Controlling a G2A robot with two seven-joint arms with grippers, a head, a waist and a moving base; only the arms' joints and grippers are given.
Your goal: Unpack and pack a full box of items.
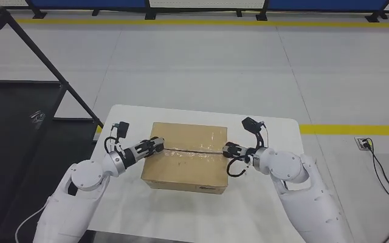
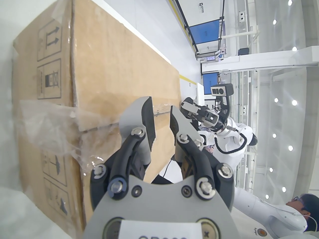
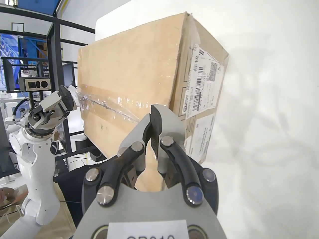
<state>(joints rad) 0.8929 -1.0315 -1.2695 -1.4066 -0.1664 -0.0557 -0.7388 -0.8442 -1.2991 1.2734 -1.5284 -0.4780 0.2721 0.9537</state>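
A closed cardboard box (image 1: pixel 188 164) stands in the middle of the white table (image 1: pixel 124 121). Clear tape (image 1: pixel 196 152) runs along its top seam. At the box's left end my left gripper (image 1: pixel 159 146) hovers over the seam; in its wrist view the left gripper (image 2: pixel 161 115) is open by a narrow gap, above the box (image 2: pixel 112 70), with crumpled loose tape (image 2: pixel 49 125) hanging down that end. My right gripper (image 1: pixel 226 150) sits at the seam's right end. In the right wrist view the right gripper (image 3: pixel 154 123) is shut at the edge of the box (image 3: pixel 129 63), where the tape (image 3: pixel 112 105) ends.
A printed shipping label (image 3: pixel 204 80) covers the box's right end face. A black metal frame (image 1: pixel 48 67) stands off the table's left side. Bare table surface lies in front of and behind the box.
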